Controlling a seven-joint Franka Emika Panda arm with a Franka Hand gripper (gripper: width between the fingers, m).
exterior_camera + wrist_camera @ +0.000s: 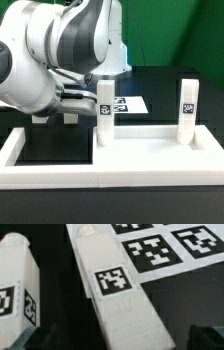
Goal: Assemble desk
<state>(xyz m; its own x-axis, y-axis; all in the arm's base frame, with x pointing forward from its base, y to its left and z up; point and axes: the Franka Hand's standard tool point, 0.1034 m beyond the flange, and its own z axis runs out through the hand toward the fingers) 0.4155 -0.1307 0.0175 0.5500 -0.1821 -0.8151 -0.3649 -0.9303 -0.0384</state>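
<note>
White border wall (110,165) up front; gripper (55,120) spread open, holding nothing.
Closing off-centre could shift the nearby flat-lying leg (105,115).

Leg at the exterior view's left (105,116): white, with a black-and-white square tag.
Leg at the exterior view's right (187,112): white, same tag pattern.
Tabletop (150,141): white.
Marker board (165,246): white, black square tags.
Surface (165,90): black.
Arm (70,40): white shells, dark grey joints.
Backdrop (190,30): green.

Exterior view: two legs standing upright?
Yes, one leg and a second leg both stand upright, well apart from each other.
</note>
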